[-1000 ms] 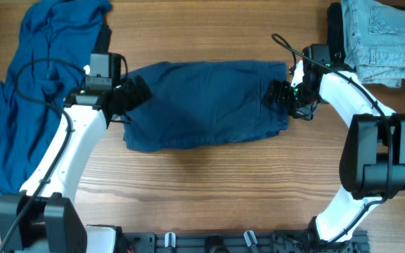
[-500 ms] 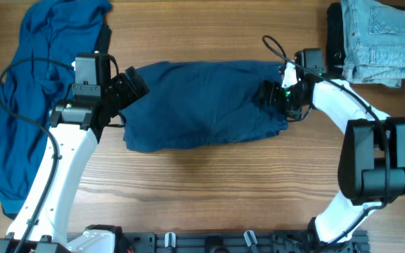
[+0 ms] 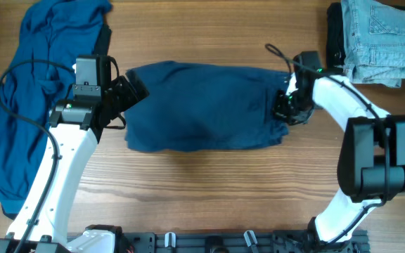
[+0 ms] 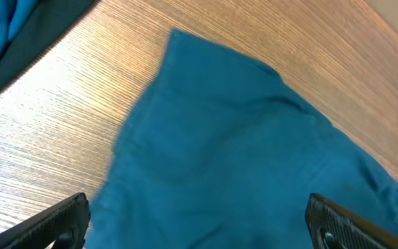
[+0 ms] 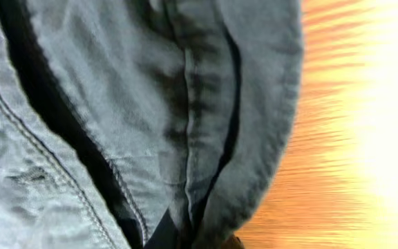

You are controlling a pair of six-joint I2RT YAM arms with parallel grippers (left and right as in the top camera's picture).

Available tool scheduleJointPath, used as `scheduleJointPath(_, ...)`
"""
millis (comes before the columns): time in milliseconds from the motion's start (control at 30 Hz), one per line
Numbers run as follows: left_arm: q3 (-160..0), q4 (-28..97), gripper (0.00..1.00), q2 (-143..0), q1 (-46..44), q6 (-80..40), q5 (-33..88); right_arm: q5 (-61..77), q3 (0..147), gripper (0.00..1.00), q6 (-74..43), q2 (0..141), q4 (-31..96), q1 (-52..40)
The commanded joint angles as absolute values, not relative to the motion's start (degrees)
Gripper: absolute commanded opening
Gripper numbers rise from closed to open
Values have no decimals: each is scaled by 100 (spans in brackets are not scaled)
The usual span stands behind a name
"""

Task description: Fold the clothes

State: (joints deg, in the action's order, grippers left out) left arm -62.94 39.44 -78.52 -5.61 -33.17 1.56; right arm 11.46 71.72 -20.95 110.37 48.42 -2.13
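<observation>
On the wooden table (image 3: 209, 190), a crumpled mid-blue garment (image 3: 27, 98) covers the left side, the dark navy piece (image 3: 202, 105) lies flat at centre, and the folded jeans (image 3: 382, 39) sit at the far right corner. The left gripper (image 3: 129, 91) hovers spread wide at the navy piece's left edge. The right gripper (image 3: 285, 109) is clenched on its right edge.

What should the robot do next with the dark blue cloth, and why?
Probably drag the navy garment to the right with the right tool: the left tool hangs open, while the right tool is shut on the right edge.
</observation>
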Motion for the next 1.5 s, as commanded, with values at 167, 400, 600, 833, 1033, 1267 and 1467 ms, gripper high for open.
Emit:
scheduleJointPath(167, -6267, 3933, 100, -7865, -578, -3330, 207, -1210, 8464, 4, -1852, 10591, 6506, -30)
scheduleJointPath(400, -6259, 4001, 100, -7865, -578, -3330, 207, -1280, 9461, 4, -1817, 10475, 7207, -561)
scheduleJointPath(600, -6259, 4014, 100, -7865, -572, -3332, 180, -143, 9535, 4, -1822, 10479, 6530, -1898)
scheduleJointPath(833, -6259, 4018, 100, -7865, -572, -3332, 158, 54, 9522, 4, -2574, 10479, 5970, -2882)
scheduleJointPath(1033, -6259, 4209, 100, -7865, -554, -3330, -73, -685, 9526, 4, -3006, 10475, 6034, -2740)
scheduleJointPath(1267, -6259, 4230, 100, -7865, -528, -3330, -102, -1890, 9526, 4, -2932, 10171, 6812, -1485)
scheduleJointPath(1467, -6259, 4230, 100, -7865, -528, -3332, -97, -1916, 9529, 4, -2370, 9719, 6976, -740)
